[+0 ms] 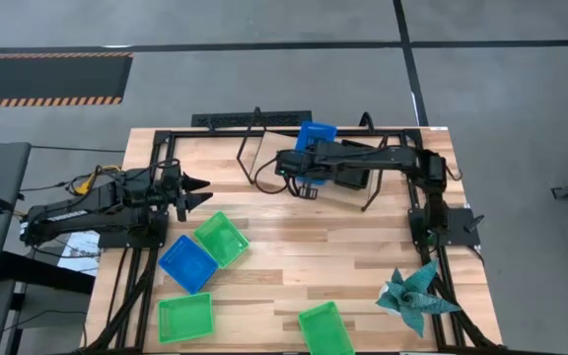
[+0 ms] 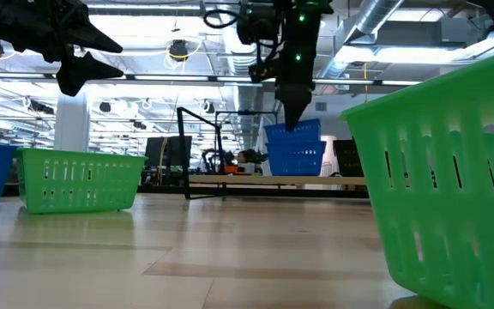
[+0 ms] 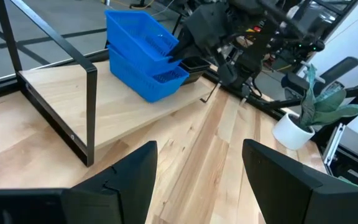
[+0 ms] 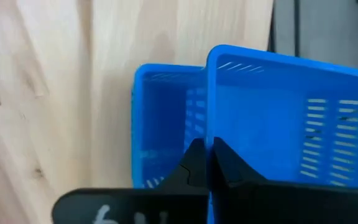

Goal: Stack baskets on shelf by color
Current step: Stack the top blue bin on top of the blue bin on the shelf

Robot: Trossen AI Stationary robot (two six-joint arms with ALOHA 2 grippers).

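Right gripper (image 4: 202, 163), pinching a blue basket (image 4: 291, 118) w/ rim tilted at shelf's (image 3: 92, 112) 12 o'clock, should level it over the lower one before release; left gripper (image 3: 197, 180) waits open.

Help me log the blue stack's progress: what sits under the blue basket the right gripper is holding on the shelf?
Under the held blue basket sits a second blue basket, resting on the shelf. The right gripper pinches the upper one's wall. The lower basket's inside is mostly covered.
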